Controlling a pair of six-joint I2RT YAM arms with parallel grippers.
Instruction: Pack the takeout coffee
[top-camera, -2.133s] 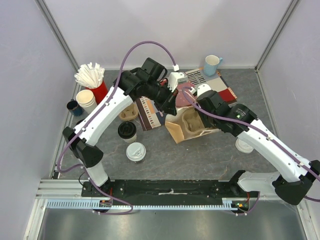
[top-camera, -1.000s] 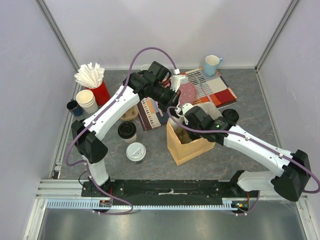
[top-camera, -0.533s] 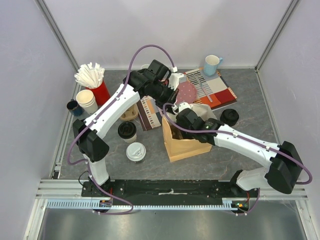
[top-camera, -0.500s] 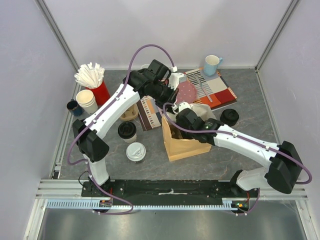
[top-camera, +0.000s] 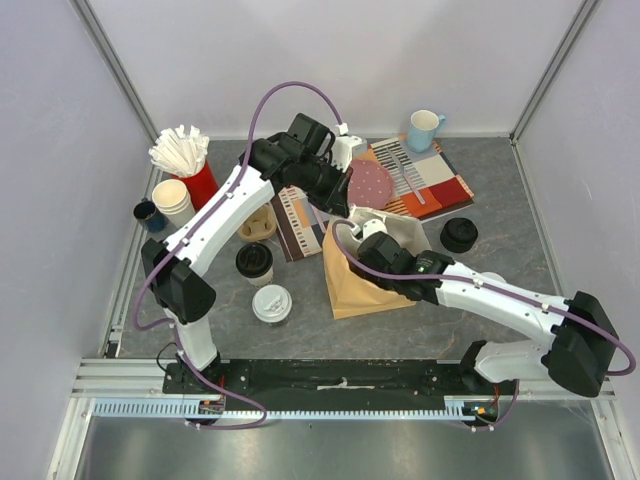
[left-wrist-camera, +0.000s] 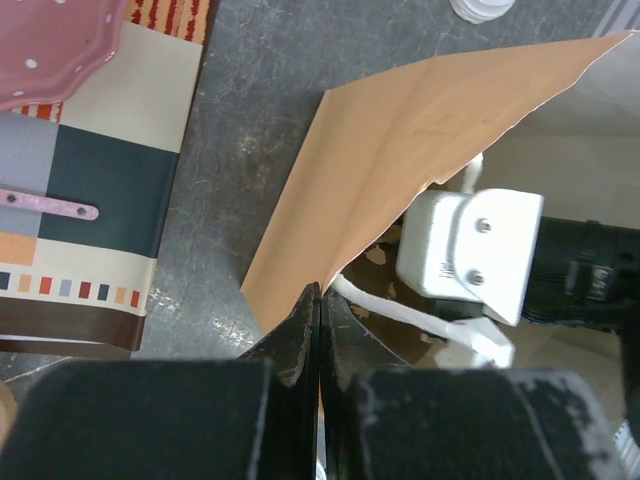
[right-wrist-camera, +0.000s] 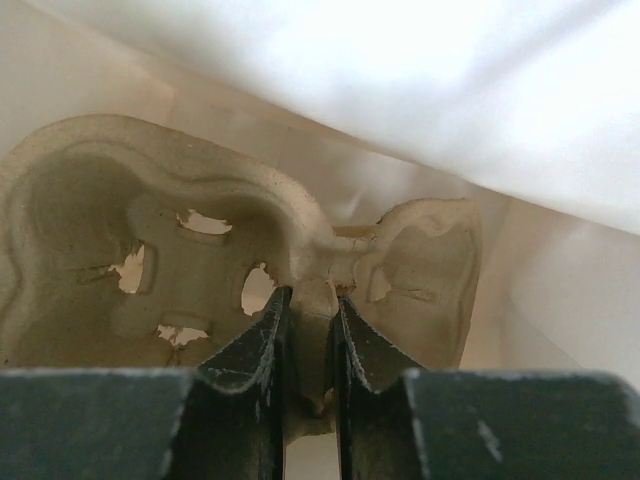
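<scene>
The takeout coffee stands on the table left of the bag: a cream cup with a black lid (top-camera: 254, 261) and a black cup with a white lid (top-camera: 271, 303). A brown paper bag (top-camera: 356, 281) stands upright, its mouth facing up. My left gripper (left-wrist-camera: 320, 296) is shut on the bag's rim (left-wrist-camera: 345, 255), seen from above at the bag's back corner (top-camera: 337, 208). Inside the bag, my right gripper (right-wrist-camera: 310, 305) is shut on the middle ridge of a pulp cup carrier (right-wrist-camera: 150, 215). Its fingertips are hidden from the top view.
A second pulp carrier (top-camera: 258, 225) lies behind the cups. At the left stand a red holder of stirrers (top-camera: 186, 158), stacked paper cups (top-camera: 173, 200) and a small dark cup (top-camera: 148, 215). Behind the bag are a pink plate (top-camera: 370, 183), placemat (top-camera: 440, 185) and blue mug (top-camera: 423, 128); a black lid (top-camera: 459, 234) is to its right.
The bag stands upright, its brown side facing the front. My right gripper has pushed deeper into it with the carrier. The left gripper stays shut on the rim.
</scene>
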